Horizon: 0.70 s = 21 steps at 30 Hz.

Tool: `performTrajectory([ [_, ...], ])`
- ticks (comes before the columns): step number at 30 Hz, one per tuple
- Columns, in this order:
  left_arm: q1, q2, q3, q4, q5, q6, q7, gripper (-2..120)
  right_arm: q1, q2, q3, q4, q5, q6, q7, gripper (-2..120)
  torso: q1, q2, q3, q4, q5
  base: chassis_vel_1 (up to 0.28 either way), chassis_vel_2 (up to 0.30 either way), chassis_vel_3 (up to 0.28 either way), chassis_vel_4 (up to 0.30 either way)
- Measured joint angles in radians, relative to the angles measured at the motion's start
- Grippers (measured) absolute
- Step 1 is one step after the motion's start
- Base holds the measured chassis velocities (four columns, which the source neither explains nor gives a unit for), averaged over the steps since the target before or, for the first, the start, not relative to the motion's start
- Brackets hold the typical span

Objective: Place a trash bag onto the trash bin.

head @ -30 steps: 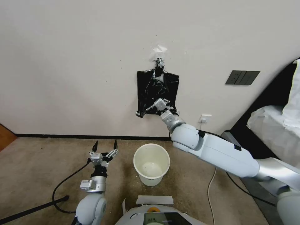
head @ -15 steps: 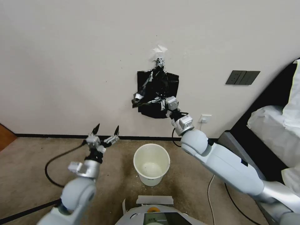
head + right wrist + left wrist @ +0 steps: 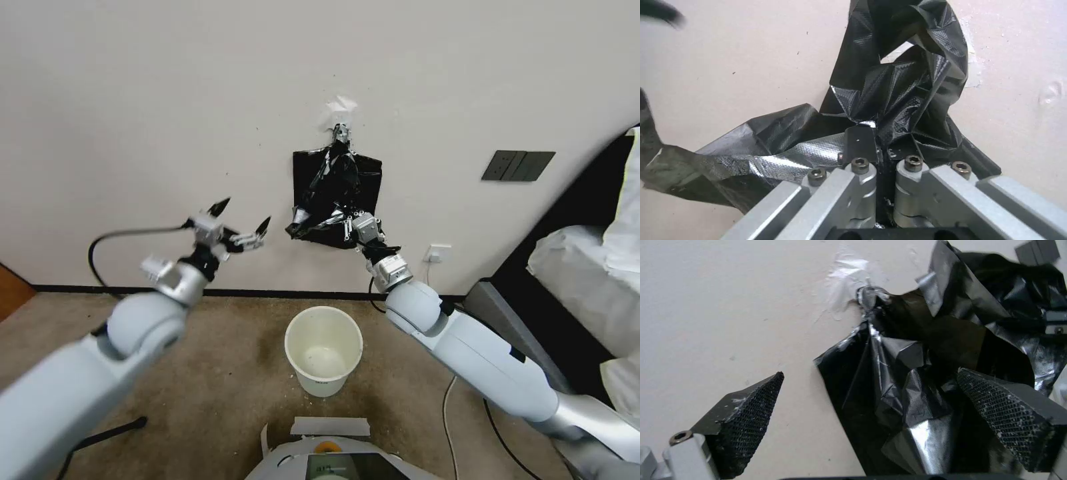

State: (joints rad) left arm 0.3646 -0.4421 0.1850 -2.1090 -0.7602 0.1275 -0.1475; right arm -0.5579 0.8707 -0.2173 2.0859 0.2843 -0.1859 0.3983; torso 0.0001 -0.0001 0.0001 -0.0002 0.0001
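Nearest you, on the carpet just ahead of the robot's base: the trash bin point(image 3: 324, 350), cream-white, upright, mouth open, nothing lining it and no bag on its rim; a strip of pale tape point(image 3: 331, 426) lay on the floor between bin and base.

Further out, raised at wall height, your left gripper point(image 3: 239, 223): fingers spread wide, holding nothing, aimed at the loose left edge of the black plastic; in the left wrist view its two dark textured pads point(image 3: 746, 426) stood well apart, the crinkled plastic between them but, as far as you could see, not touched.

Beyond that, your right gripper point(image 3: 344, 221): fingers pressed together on a fold of the trash bag point(image 3: 315, 220), the front sheet lifted away from the wall toward the left; the right wrist view showed the plastic point(image 3: 889, 90) pinched at the closed fingertips.

Farthest, flat against the wall point(image 3: 167, 120): the sheaf of bags point(image 3: 360, 183), its gathered top fixed under a patch of clear tape point(image 3: 338, 110); the pinched bag ran up to that same taped knot, so I judged it not yet torn free.

Task standing, by judgement: bag gripped, an early stage; left to you were detaching it, opening its mouth, and fitting it over the bin's rim.
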Motion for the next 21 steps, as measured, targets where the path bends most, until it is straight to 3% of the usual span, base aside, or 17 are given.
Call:
performTrajectory([
  [2, -0.115, -0.010, 0.128, 0.035, 0.052, 0.014, 0.026, 100, 0.000, -0.001, 0.001, 0.002, 0.000, -0.001, 0.000, 0, 0.000, 0.000, 0.000, 0.0003, -0.0001, 0.000, 0.000, 0.000, 0.000],
  [3, -0.115, -0.010, 0.128, 0.035, 0.052, 0.014, 0.026, 100, 0.000, -0.001, 0.001, 0.002, 0.000, -0.001, 0.000, 0, 0.000, 0.000, 0.000, 0.0003, -0.0001, 0.000, 0.000, 0.000, 0.000],
  [7, -0.326, -0.043, 0.326, 0.095, 0.141, 0.065, 0.079, 100, 0.000, -0.007, 0.006, 0.009, 0.004, -0.003, 0.000, 0, 0.000, 0.000, 0.000, 0.0001, 0.0000, 0.000, 0.000, 0.000, 0.000],
  [11, -0.407, -0.057, 0.396, 0.119, 0.165, 0.089, 0.101, 100, 0.000, -0.010, 0.009, 0.013, 0.006, -0.004, 0.000, 0, 0.000, 0.000, 0.000, 0.0000, 0.0001, 0.000, 0.000, 0.000, 0.000],
  [14, -0.526, -0.080, 0.510, 0.144, 0.182, 0.145, 0.129, 100, -0.001, -0.011, 0.013, 0.022, 0.009, -0.006, 0.001, 0, 0.000, 0.000, 0.000, 0.0003, 0.0001, 0.000, 0.000, 0.000, 0.000],
  [21, -0.630, -0.099, 0.645, 0.158, 0.266, 0.186, 0.183, 100, -0.002, -0.007, 0.014, 0.026, 0.013, -0.007, 0.003, 0, 0.000, 0.000, 0.000, 0.0003, -0.0001, 0.000, 0.000, 0.000, 0.000],
])
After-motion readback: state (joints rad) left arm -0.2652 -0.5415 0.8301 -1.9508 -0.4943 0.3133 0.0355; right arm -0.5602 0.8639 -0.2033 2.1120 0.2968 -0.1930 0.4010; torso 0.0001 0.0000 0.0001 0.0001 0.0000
